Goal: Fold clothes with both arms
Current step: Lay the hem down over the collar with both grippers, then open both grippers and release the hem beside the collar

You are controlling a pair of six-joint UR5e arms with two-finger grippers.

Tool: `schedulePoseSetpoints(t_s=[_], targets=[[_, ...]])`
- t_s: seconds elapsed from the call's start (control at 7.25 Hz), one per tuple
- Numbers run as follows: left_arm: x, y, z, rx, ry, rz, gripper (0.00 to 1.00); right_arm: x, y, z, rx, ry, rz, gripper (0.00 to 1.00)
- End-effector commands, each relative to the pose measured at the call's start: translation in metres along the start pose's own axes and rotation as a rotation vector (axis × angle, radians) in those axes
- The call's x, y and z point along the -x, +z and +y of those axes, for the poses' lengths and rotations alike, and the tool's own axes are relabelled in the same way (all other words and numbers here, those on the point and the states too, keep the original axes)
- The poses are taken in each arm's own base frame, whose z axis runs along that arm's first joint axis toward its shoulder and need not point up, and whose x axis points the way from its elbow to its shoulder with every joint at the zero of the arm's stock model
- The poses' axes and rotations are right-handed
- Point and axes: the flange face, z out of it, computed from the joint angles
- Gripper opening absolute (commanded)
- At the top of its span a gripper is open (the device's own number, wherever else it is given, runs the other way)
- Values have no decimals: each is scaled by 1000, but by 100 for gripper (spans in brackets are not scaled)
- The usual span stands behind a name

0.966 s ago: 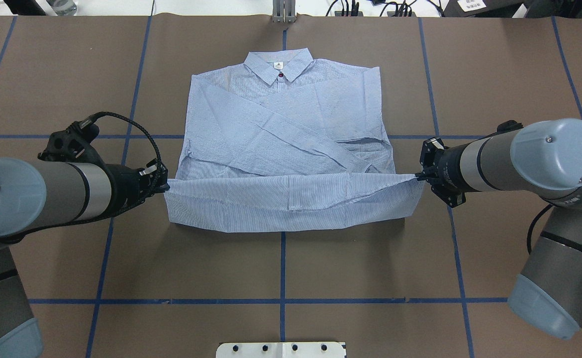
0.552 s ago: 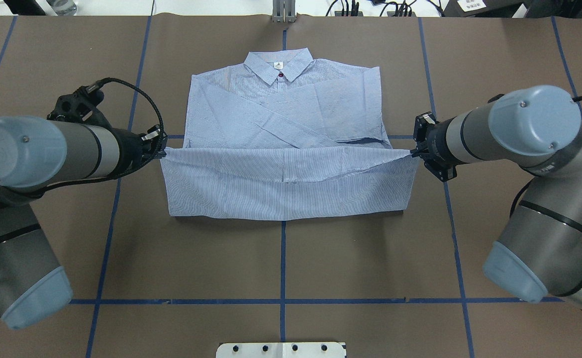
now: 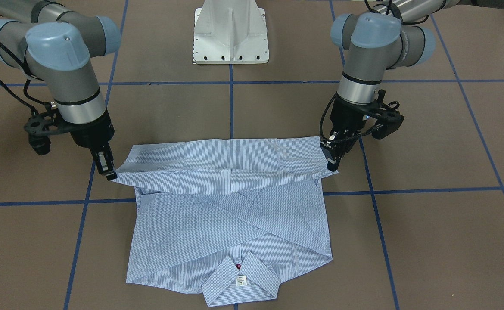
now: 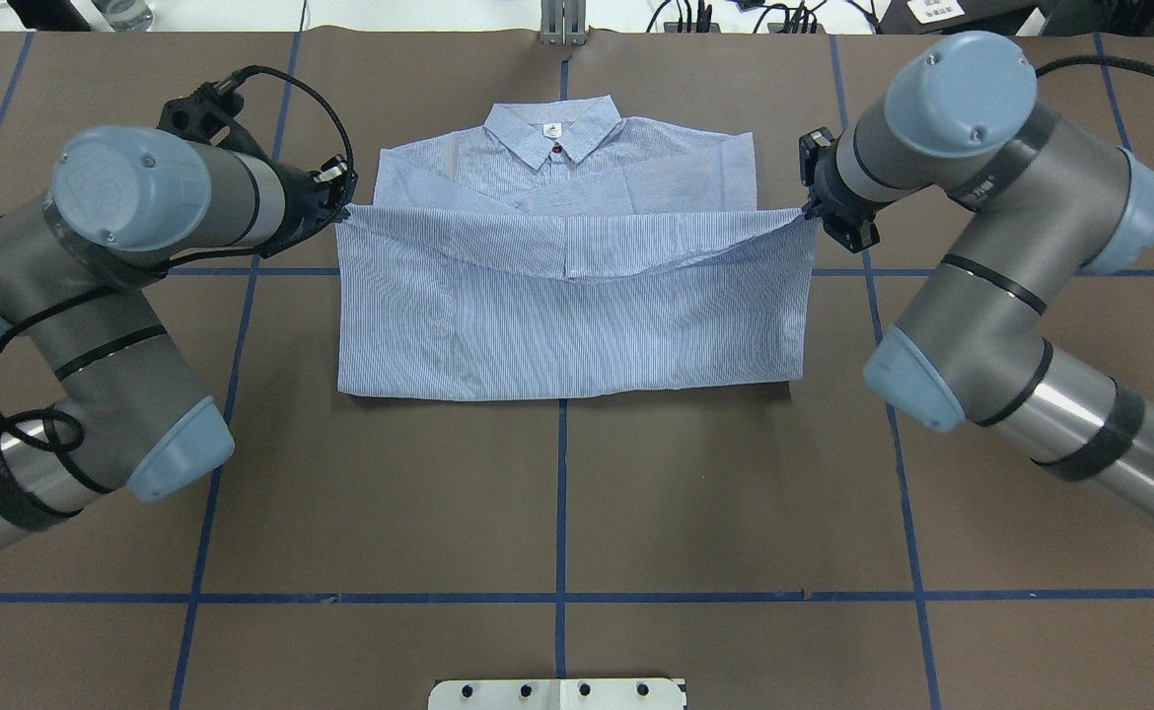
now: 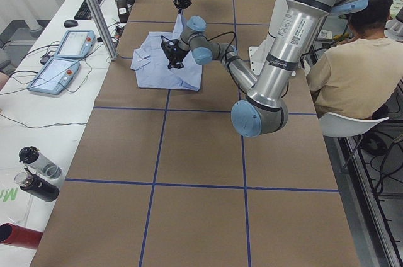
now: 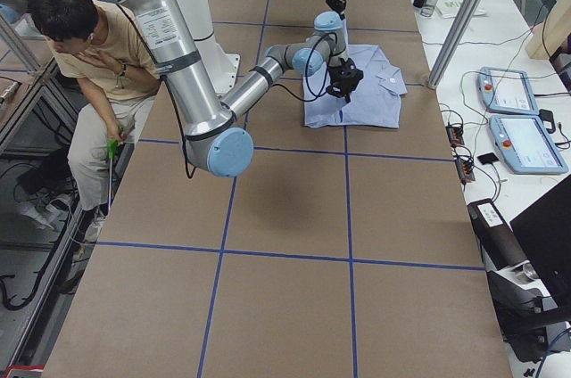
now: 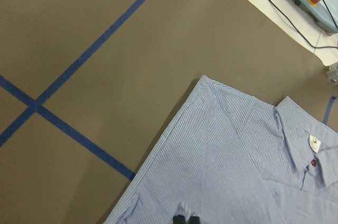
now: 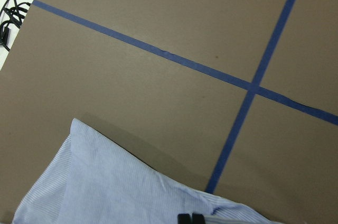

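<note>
The light blue striped shirt [image 4: 567, 316] lies collar-far on the brown table, sleeves folded across its chest. Its hem is lifted and doubled over the body, the raised edge reaching just short of the collar [image 4: 552, 128]. My left gripper [image 4: 343, 209] is shut on the hem's left corner, and my right gripper [image 4: 806, 215] is shut on the right corner. In the front-facing view the left gripper [image 3: 333, 165] and right gripper [image 3: 110, 174] hold the edge taut above the shirt [image 3: 230, 219]. Each wrist view shows closed fingertips [image 7: 185, 218] [image 8: 190, 217] pinching cloth.
Blue tape lines [image 4: 561, 493] grid the table. The white pedestal base [image 3: 231, 38] stands at the robot's side. A seated person [image 5: 352, 59] is beside the table. Control tablets [image 6: 517, 119] and bottles [image 5: 34, 172] sit on the white bench beyond the collar end.
Both grippers have carried the hem away from the robot toward the collar. The folded flap now covers most of the shirt's body and crossed sleeves.
</note>
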Motion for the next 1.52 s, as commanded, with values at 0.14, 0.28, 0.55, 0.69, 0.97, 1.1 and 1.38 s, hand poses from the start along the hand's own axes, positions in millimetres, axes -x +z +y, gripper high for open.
schedulePoseSetpoints(t_s=[0.14,0.28,0.55,0.69,0.97,1.1,1.38], targets=[[-12,53,-46,-55,-1,11,0,91,29,-8,-53,12,36,0],[-14,65,-58,-66,-2,20,0,101,48,-14,-70,-16,65,0],[-31,88,-61,-74,2,10,0,121,73,-14,-70,-21,50,0],[-29,102,-62,-71,3,23,0,123,84,-14,-65,-24,42,0],[-33,125,-66,-75,7,33,0,119,100,-16,-71,-28,49,0],[-26,134,-67,-73,9,40,0,118,104,-19,-83,-28,52,0],[-21,141,-71,-99,23,34,11,112,126,-16,-84,-46,28,0]])
